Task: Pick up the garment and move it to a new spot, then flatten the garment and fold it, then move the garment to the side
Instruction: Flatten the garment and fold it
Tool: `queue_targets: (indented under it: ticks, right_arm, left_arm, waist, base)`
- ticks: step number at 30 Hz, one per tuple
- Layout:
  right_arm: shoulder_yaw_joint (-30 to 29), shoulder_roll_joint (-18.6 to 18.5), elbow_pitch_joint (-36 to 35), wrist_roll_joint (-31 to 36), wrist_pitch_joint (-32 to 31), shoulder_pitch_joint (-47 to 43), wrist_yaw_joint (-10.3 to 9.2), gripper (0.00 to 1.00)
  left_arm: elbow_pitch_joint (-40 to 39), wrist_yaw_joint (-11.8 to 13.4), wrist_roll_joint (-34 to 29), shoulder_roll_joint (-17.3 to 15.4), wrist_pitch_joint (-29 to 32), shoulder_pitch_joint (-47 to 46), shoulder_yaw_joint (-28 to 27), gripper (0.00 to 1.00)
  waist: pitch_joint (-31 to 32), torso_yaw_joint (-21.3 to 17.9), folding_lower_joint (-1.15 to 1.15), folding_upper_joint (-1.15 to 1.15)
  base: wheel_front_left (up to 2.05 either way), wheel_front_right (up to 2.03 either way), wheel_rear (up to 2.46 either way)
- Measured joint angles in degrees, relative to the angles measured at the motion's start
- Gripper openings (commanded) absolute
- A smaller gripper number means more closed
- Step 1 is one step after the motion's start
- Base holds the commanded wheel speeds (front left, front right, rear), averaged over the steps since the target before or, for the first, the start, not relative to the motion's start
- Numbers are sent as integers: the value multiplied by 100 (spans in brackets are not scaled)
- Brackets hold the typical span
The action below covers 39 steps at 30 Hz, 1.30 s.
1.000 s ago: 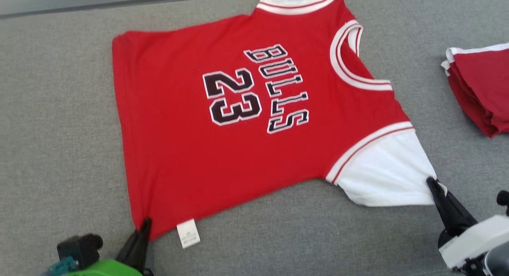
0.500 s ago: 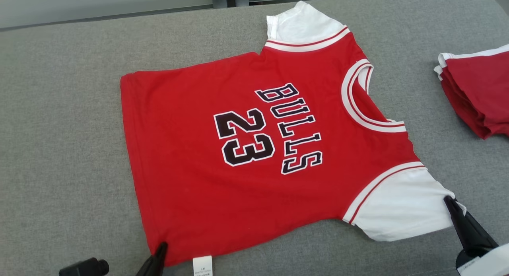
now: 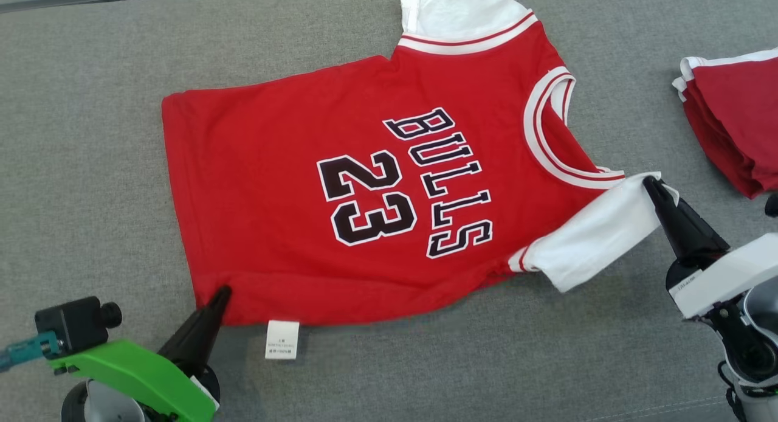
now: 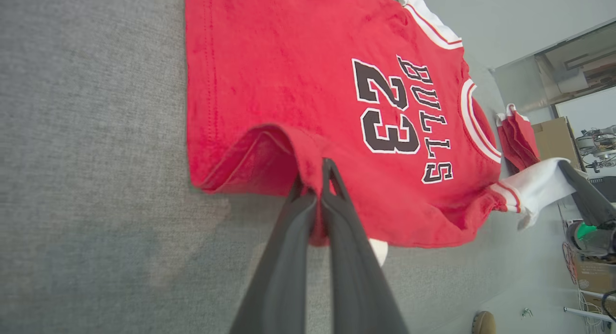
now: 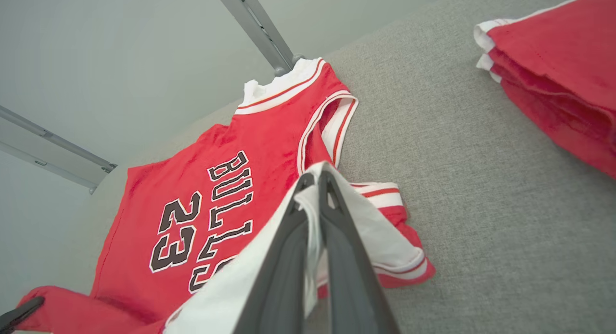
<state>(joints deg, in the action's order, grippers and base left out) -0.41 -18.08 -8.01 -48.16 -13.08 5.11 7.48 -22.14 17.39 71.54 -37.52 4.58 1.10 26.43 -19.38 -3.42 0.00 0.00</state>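
**Fold under way: near edge of jersey pinched at both ends**

Red Bulls 23 jersey (image 3: 340, 185) lies face-up mid-table on the grey cloth surface (image 3: 91, 166), collar toward 3 o'clock, hem toward 9. The body is mostly flat, with the far sleeve spread out at 12. The near white sleeve (image 3: 598, 236) is raised off the surface, cuff tilted up toward the collar. The right gripper (image 3: 651, 182), at 3 o'clock of the jersey, is closed on that cuff. The left gripper (image 3: 222, 291) sits at 7 o'clock, fingers pressed together on the near hem corner. In the left wrist view the red cloth is bunched and lifted between them. The care label (image 3: 282, 338) pokes out at 6.

Judgement: flattening looks done and the first lengthwise fold is in hand. The next move calls for both arms to carry the near edge toward 12 together — same height, same pace — so the crease runs straight, then lower and release. The folded red stack (image 3: 735, 130) sits well apart at 3 o'clock, and the right arm should keep off it.
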Motion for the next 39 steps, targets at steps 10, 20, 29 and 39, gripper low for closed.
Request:
queue_targets:
  ticks: [10, 20, 29, 39]
  right_arm:
    - [219, 31, 1162, 327, -198, 1308, 0, 0]
    - [570, -73, 2112, 682, -254, 2137, 0, 0]
    - [770, -116, 2658, 808, 15, 2406, 0, 100]
    - [846, -439, 2483, 776, 514, 2252, 1, 100]
  left_arm:
    - [939, 51, 146, 153, 548, -1112, -30, 0]
    - [2084, -205, 91, 594, 1028, -2059, 443, 0]
    - [2694, -349, -53, 786, 1071, -2340, 656, 100]
    - [2409, -199, -474, 558, 437, -2090, 561, 100]
  waist:
    - [-26, 202, 0, 0]
    - [-50, 365, 0, 0]
    - [47, 496, 0, 0]
    - [297, 506, 0, 0]
  base:
    - [0, 0, 0]
    - [0, 0, 0]
    - [0, 0, 0]
    - [0, 0, 0]
